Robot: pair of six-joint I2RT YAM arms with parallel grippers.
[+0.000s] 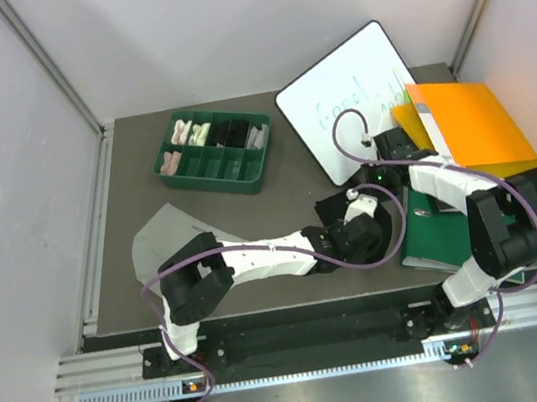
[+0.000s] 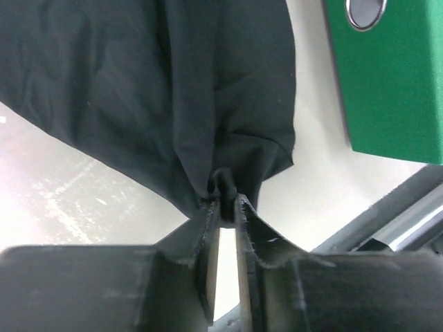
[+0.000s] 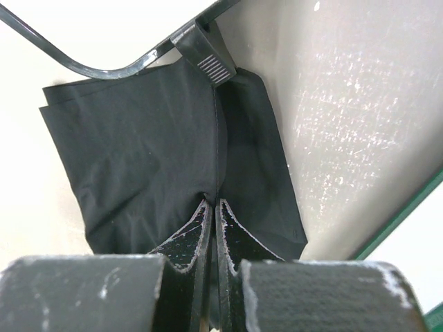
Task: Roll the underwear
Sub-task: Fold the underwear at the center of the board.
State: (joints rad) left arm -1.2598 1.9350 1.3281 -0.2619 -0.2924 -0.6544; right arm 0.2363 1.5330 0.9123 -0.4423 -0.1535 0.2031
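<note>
The black underwear (image 2: 138,90) lies centre right, hemmed in by a green binder (image 1: 445,230), whiteboard (image 1: 336,110) and orange folder (image 1: 475,125). The 2 pincers both grip it: the left gripper (image 2: 223,200) narrowly, the right gripper (image 3: 213,204) tightly. The grey underwear (image 1: 165,239) lies lower left on a dark table (image 1: 145,189) between white walls.
</note>
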